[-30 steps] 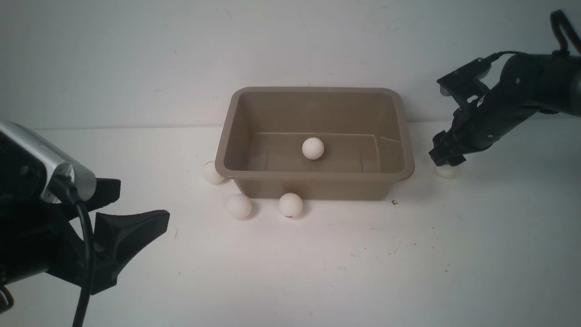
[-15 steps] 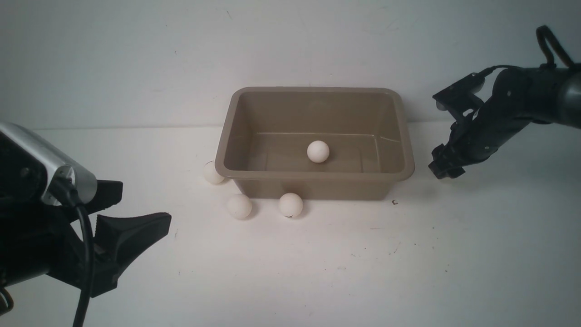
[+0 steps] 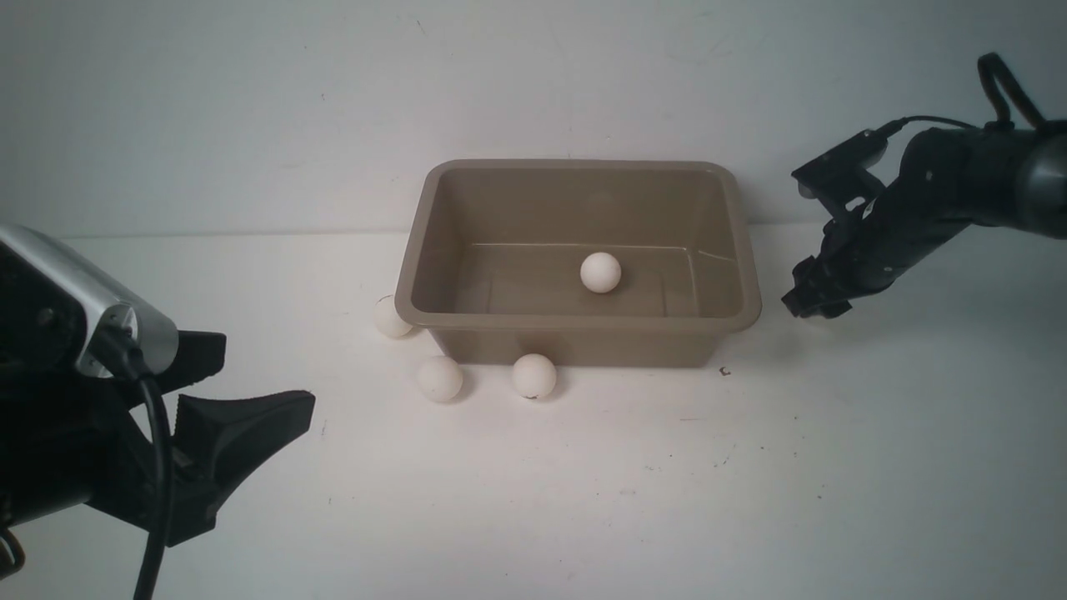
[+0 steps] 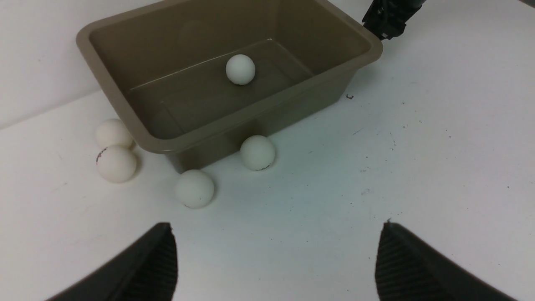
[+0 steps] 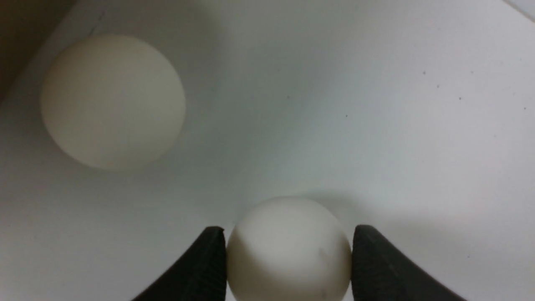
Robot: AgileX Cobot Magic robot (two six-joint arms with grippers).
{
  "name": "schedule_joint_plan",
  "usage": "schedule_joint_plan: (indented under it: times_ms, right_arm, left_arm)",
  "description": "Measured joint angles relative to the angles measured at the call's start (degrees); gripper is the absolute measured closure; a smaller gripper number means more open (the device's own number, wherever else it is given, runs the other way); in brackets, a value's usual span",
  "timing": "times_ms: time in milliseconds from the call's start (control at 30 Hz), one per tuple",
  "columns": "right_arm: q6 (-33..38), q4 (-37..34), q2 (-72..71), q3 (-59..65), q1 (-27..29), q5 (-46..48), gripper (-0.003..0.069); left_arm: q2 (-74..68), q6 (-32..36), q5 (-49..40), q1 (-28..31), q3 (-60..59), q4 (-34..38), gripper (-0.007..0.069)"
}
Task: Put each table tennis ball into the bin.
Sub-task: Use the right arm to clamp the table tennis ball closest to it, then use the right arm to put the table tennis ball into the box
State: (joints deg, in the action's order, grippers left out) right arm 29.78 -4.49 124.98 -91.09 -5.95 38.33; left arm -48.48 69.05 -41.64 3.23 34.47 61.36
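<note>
The taupe bin (image 3: 579,320) stands mid-table with one table tennis ball (image 3: 600,272) on its floor. Three more balls lie outside by its front left corner (image 3: 392,317), (image 3: 439,378), (image 3: 533,376); the left wrist view shows a further ball (image 4: 113,133) beside the bin's wall. My right gripper (image 3: 813,307) is low over the table, right of the bin. In the right wrist view it (image 5: 289,229) is shut on a white ball (image 5: 288,255), both pads touching it. The front view hides that ball. My left gripper (image 3: 267,368) hangs open and empty at the near left.
In the right wrist view another ball (image 5: 113,102) lies in shadow on the table beyond the held one, close to a brown edge of the bin (image 5: 12,25). A white wall rises right behind the bin. The tabletop (image 3: 633,483) is white with small dark specks.
My right gripper dropped over the ball right of the bin and closed on it. The ball inside the bin rolled a little to the right. The left arm stayed still.
</note>
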Motion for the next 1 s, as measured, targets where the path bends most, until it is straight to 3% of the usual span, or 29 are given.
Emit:
schedule_joint_plan:
  times_ms: [567,767,833,1000]
  right_arm:
    - [0.2,-0.9,-8.9,-7.6,0.0,4.2,0.0307]
    - [8.9,-14.7,-11.6,-8.7,-0.4,8.9,0.0307]
    - [15.7,-22.3,-11.6,-8.7,-2.0,10.6,0.0307]
    - [21.1,-29.3,-10.8,-8.7,-6.4,9.0,0.0307]
  left_arm:
    - [0.0,0.0,0.0,0.0,0.0,0.0,0.0048]
    - [0.0,0.0,0.2,0.0,0.0,0.0,0.0048]
    - [0.0,0.0,0.8,0.0,0.0,0.0,0.0048]
    - [0.0,0.0,1.3,0.0,0.0,0.1,0.0048]
